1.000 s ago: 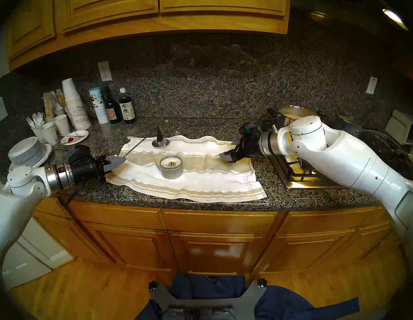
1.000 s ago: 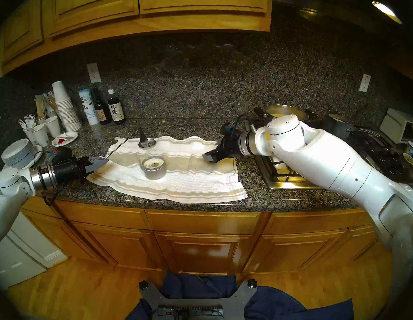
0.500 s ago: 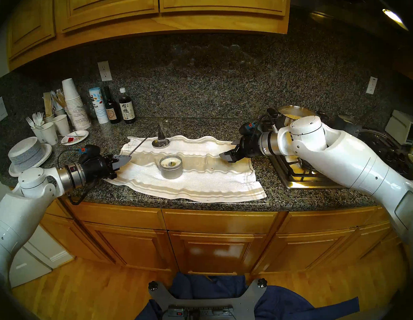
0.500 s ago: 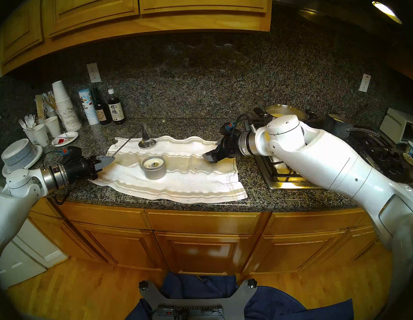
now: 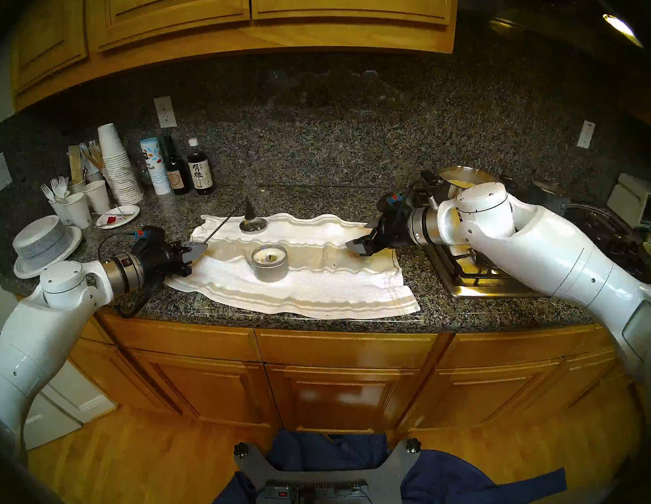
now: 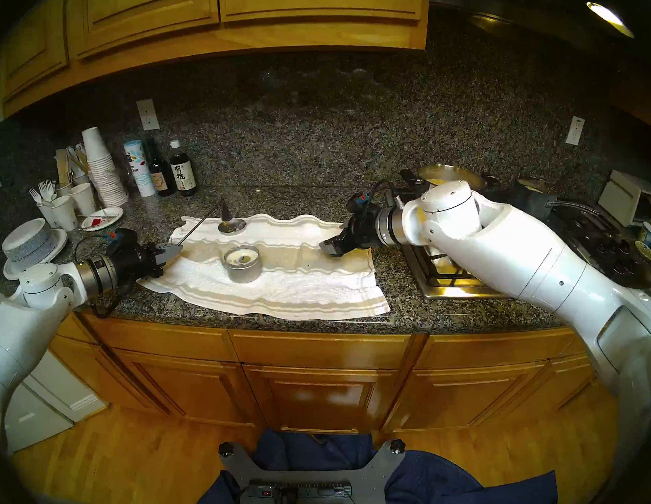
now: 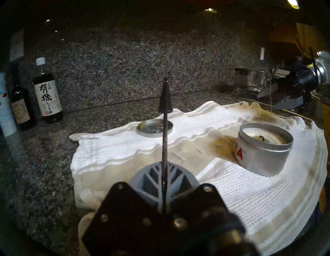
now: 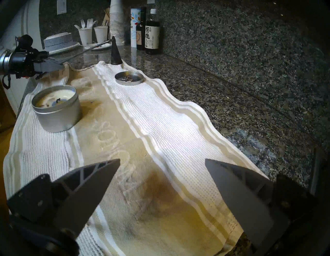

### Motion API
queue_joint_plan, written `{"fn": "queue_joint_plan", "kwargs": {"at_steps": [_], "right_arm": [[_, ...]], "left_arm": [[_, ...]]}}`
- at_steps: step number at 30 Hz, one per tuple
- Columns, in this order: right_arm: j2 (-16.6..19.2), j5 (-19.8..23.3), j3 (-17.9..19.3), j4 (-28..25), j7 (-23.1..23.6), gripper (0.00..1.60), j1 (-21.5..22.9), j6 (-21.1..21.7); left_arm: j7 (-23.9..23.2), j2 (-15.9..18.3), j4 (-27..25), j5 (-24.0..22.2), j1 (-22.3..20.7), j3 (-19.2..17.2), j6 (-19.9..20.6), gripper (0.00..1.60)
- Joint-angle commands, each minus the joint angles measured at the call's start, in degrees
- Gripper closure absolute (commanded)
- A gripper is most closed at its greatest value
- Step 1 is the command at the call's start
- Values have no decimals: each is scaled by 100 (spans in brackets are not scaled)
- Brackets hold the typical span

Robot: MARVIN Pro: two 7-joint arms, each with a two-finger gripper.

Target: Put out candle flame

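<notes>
The candle (image 5: 269, 264) (image 7: 264, 148) (image 8: 56, 107) is a silver tin of white wax with a dark wick, standing mid-towel. No flame shows at the wick in any view. My left gripper (image 5: 199, 246) (image 6: 176, 247) (image 7: 164, 166) is shut on the end of the snuffer's thin rod (image 5: 223, 225). The black snuffer cone (image 5: 249, 211) (image 7: 164, 100) (image 8: 115, 53) hangs upright just off the far rim of the flat silver dish (image 5: 253, 224) (image 7: 155, 128), left of and behind the candle. My right gripper (image 5: 360, 246) (image 8: 162, 164) hovers open and holds nothing, over the towel's right end.
A white striped towel (image 5: 318, 287) covers the granite counter's middle. Paper cups (image 5: 116, 168), stacked plates (image 5: 43, 241) and bottles (image 5: 201, 169) crowd the back left. A stove grate (image 5: 468, 267) and a steel pot (image 5: 461, 177) lie right, behind my right arm.
My left arm reached in toward the towel and its wrist rolled. The cone rose off the silver dish and now hangs clear of it. The right arm stayed still.
</notes>
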Motion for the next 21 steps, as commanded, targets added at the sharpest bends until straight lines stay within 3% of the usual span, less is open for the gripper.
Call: {"fn": "queue_joint_plan", "kwargs": {"at_steps": [1,21], "right_arm": [[-13,-7,163,-39,5,0,212,-64],[-13,-8,163,-39,6,0,213,-65]], "left_arm": [[48,-95,59,40,-566,19,11,160],[-49,-349,511,308,-1024,359,85,160]]}}
